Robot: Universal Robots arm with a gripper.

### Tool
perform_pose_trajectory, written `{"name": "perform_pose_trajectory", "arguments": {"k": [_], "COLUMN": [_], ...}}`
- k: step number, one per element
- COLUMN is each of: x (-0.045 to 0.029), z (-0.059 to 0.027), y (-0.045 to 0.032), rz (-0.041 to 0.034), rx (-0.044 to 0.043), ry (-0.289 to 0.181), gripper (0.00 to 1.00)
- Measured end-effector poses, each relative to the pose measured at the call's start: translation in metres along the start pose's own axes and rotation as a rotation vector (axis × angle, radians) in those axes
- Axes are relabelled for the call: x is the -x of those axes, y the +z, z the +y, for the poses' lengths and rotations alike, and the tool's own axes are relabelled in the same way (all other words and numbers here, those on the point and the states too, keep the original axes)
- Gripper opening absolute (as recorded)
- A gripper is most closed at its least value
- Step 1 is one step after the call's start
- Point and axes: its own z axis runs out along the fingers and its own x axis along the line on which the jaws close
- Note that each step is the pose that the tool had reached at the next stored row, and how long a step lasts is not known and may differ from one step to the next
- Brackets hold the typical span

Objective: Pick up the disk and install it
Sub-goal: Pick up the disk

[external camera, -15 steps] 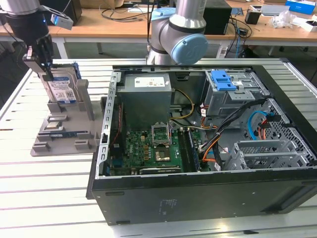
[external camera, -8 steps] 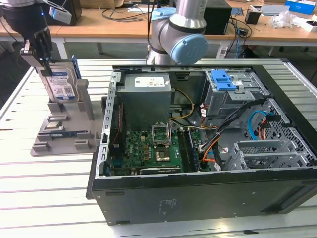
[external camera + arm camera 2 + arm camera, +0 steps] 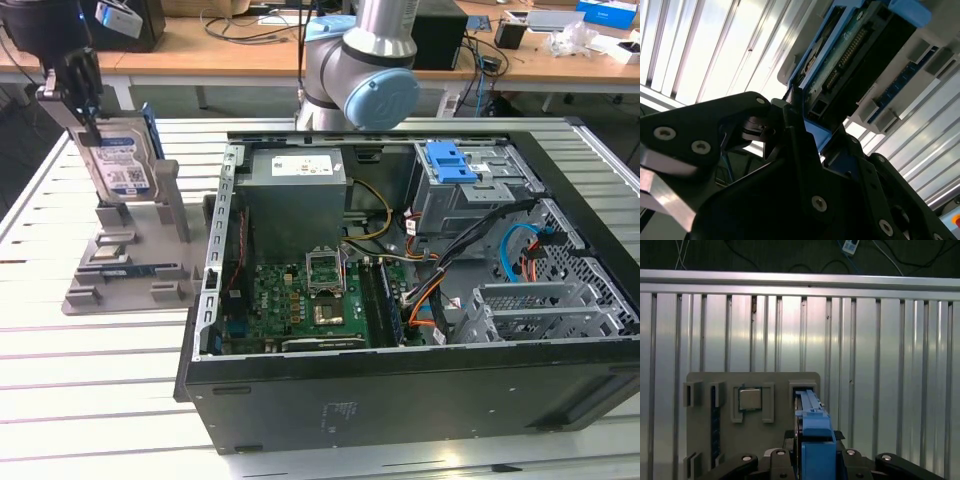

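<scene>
tool [image 3: 88,118] closed down on the top edge of the disk [image 3: 118,165], fingers clamped on either side of its blue side rail [image 3: 815,440]. in both wrist views the rail runs straight out from between the fingers. disk hangs upright directly below the tool, label face showing in the exterior view, connector end and circuit board visible in the second wrist view [image 3: 855,65]. its lower edge sits between the posts of the grey holder [image 3: 120,270] under the tool; cannot tell whether it has cleared the slot. square chip [image 3: 749,399] lies in a pocket of the holder, just beside the disk slot. open computer case [image 3: 400,400] stands on the slatted surface [image 3: 100,380], well apart from the tool, toward the exterior view's right.
</scene>
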Motion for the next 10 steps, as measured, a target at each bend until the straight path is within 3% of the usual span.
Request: {"name": "perform_pose_trajectory", "arguments": {"k": [5,10], "x": [0.0007,0.0013], "z": [0.0001,0.0004], "y": [-0.0093,-0.0236], "rz": [0.0000,0.0000], "rx": [-0.0001,-0.0001], "ry": [0.000,0.000], "gripper": [0.37,0.37]}}
